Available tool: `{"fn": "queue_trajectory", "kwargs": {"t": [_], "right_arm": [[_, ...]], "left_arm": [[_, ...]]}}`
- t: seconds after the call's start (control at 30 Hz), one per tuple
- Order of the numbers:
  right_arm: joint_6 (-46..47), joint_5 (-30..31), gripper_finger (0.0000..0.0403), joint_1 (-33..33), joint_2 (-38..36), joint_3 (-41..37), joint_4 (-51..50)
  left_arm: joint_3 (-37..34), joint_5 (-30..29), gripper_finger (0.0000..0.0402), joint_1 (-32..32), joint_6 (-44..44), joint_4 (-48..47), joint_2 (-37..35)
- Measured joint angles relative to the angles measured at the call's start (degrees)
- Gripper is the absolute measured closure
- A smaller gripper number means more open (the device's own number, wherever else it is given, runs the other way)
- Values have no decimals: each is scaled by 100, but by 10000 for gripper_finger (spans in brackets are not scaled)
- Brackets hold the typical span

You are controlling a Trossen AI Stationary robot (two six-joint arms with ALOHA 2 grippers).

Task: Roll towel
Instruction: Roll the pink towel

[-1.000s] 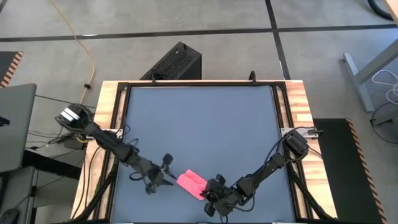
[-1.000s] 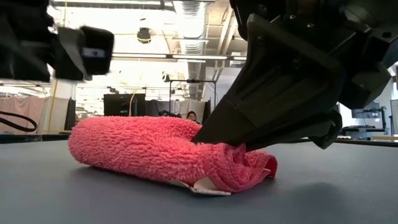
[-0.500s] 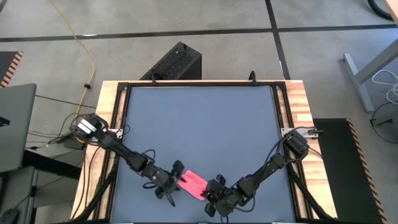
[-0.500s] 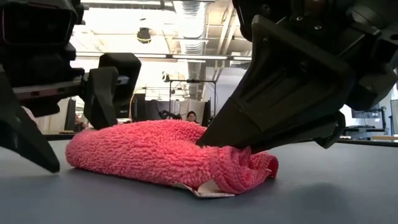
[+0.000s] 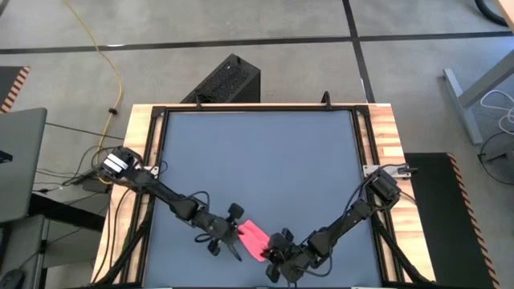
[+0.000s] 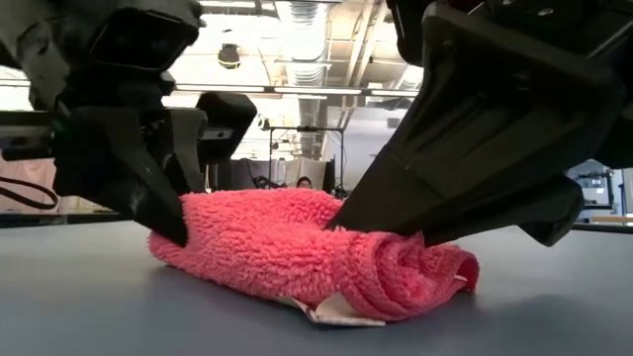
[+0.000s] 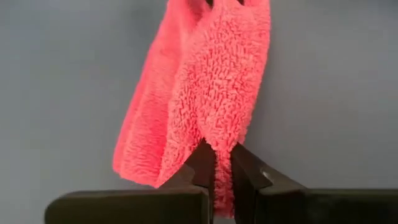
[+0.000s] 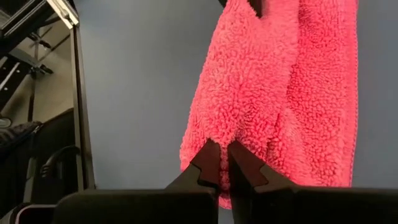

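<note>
Towel is pinched at opposite ends by left gripper and right gripper; rolling over probably comes next.

Fluffy terry-cloth towel, matt table.

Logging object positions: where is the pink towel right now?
In the high view, the bright pink fluffy fabric towel lies near the table's front edge, clamped between the left pincer and right pincer.

Dark grey table with black frame and wooden side strips — beyond its far edge a black box on the concrete floor, a yellow cable trailing past it — a grey panel at the left.
</note>
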Motion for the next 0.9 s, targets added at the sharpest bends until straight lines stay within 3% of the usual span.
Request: {"fn": "queue_trajectory", "kwargs": {"t": [0.37,0.73,0.9], "right_arm": [[-579,-213,332,-22,-13,4,15],[-1824,-446,305,-52,-466,4,-154],[-3669,-335,300,70,-490,4,126]], "left_arm": [[1052,2021,399,480,-1335,-2003,0],[1080,2646,401,845,-2270,-2351,31],[1082,2844,401,1007,-2487,-2485,43]]}}
